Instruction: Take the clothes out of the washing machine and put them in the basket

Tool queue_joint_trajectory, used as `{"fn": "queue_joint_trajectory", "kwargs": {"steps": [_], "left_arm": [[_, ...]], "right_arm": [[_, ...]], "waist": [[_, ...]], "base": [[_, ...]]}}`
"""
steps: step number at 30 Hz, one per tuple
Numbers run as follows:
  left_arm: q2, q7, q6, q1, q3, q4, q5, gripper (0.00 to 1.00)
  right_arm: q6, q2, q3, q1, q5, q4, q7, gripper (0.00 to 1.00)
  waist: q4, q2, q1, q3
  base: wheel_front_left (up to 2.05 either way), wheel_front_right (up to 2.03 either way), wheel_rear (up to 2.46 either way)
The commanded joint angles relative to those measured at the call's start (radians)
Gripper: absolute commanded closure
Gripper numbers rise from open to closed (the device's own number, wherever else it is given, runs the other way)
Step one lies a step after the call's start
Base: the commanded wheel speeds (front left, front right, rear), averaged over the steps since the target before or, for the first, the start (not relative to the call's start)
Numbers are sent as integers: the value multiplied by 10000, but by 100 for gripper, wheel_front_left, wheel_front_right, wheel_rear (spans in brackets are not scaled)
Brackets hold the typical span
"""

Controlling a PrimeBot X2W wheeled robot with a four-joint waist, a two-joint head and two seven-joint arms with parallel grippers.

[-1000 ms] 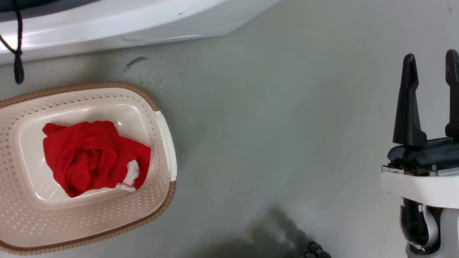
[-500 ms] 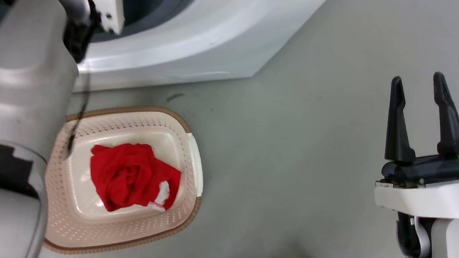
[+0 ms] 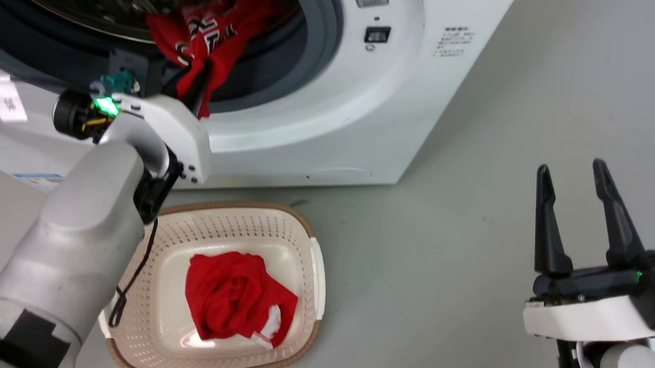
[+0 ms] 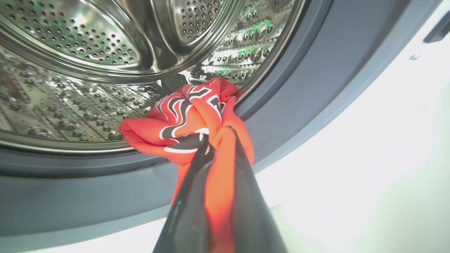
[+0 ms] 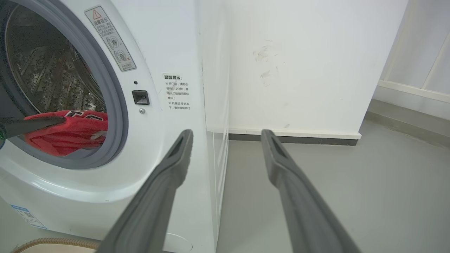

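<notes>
so the left gripper (image 4: 218,135) is clamped on the lettered garment (image 4: 175,119), bunched lengthwise along its fingers and running ahead into the drum (image 4: 88,52), far end lost in folds, while the right gripper (image 3: 571,167) hangs spread, empty

Supporting surface: a smooth grey-green floor (image 3: 443,242). The washing machine (image 3: 365,124) stands directly on it. The basket (image 3: 234,229) rests flat on the floor just in front of the washing machine, near its base, with a narrow strip of bare floor between them.
</notes>
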Motion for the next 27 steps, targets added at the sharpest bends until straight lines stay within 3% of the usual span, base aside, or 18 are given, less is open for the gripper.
{"fn": "queue_joint_trajectory", "kwargs": {"steps": [1,6,12,27], "left_arm": [[54,-94,-3,217,-37,-108,-1,100],[271,-436,95,1075,-128,-925,34,100],[638,-553,580,1991,-93,-2507,114,100],[2304,655,2438,3442,-3,-8051,571,100]], "right_arm": [[-7,6,-15,174,-40,45,-20,0],[-7,6,-59,574,-117,171,-22,0],[-7,6,-74,989,-133,300,-20,0],[-7,6,-41,1655,-148,483,-20,0]], "waist": [[335,0,2,-497],[615,0,2,-1200],[823,0,2,-1878],[1012,0,2,-2893]], "base": [[0,0,0],[0,0,0],[0,0,0],[0,0,0]]}}
